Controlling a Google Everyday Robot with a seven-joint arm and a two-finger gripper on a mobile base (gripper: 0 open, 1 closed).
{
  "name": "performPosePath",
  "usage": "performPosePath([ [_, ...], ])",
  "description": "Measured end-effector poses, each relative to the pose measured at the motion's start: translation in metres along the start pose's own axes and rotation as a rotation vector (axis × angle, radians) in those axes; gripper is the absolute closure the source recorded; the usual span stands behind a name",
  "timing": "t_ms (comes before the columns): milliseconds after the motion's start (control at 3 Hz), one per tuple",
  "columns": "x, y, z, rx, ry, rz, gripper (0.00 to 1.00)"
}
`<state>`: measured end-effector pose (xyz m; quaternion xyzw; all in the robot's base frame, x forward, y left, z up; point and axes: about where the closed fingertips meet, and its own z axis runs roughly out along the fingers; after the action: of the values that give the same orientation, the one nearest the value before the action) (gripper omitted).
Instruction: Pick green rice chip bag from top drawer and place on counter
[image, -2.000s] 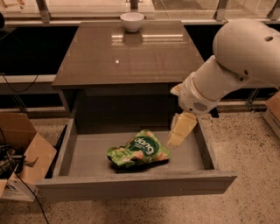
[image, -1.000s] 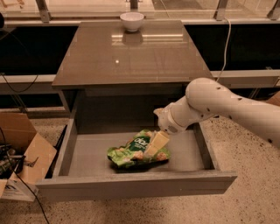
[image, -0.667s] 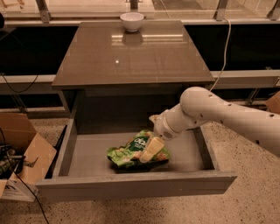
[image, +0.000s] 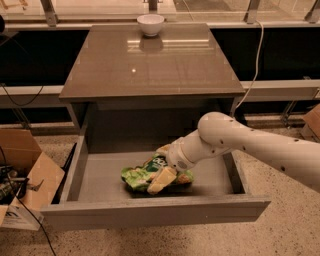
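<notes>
In the wide, shallow grey top drawer (image: 150, 211), the small light-green foil rice chip bag (image: 137, 177) lies under your gripper (image: 162, 180); its opening you cannot tell. The bag is probably light, soft and slippery: pinch a crumpled edge.

rice chip bag (image: 136, 178) in the top drawer (image: 150, 213), claw (image: 162, 180) on it — bowl (image: 150, 24) at the counter's (image: 150, 67) back edge

A robot test lab, it seems.
Speckled floor (image: 290, 225), a cardboard box (image: 30, 170) and a loose cable (image: 252, 60) surround the worktop (image: 150, 65); the gripper (image: 161, 180) is low inside the open drawer (image: 150, 212).
</notes>
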<state>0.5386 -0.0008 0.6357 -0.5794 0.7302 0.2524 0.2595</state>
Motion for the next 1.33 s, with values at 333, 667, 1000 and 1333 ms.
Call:
performPosePath([
  [333,-0.007,0.008,0.002,-0.017,-0.048,0.008,0.42],
  [667,-0.012,0.011,-0.003,-0.023,-0.082,0.016,0.66],
  [1000,-0.020,0.009,-0.020,-0.004,-0.125,0.008,0.89],
  [1333,-0.027,-0.005,-0.068,0.063,-0.155,-0.003,1.00],
])
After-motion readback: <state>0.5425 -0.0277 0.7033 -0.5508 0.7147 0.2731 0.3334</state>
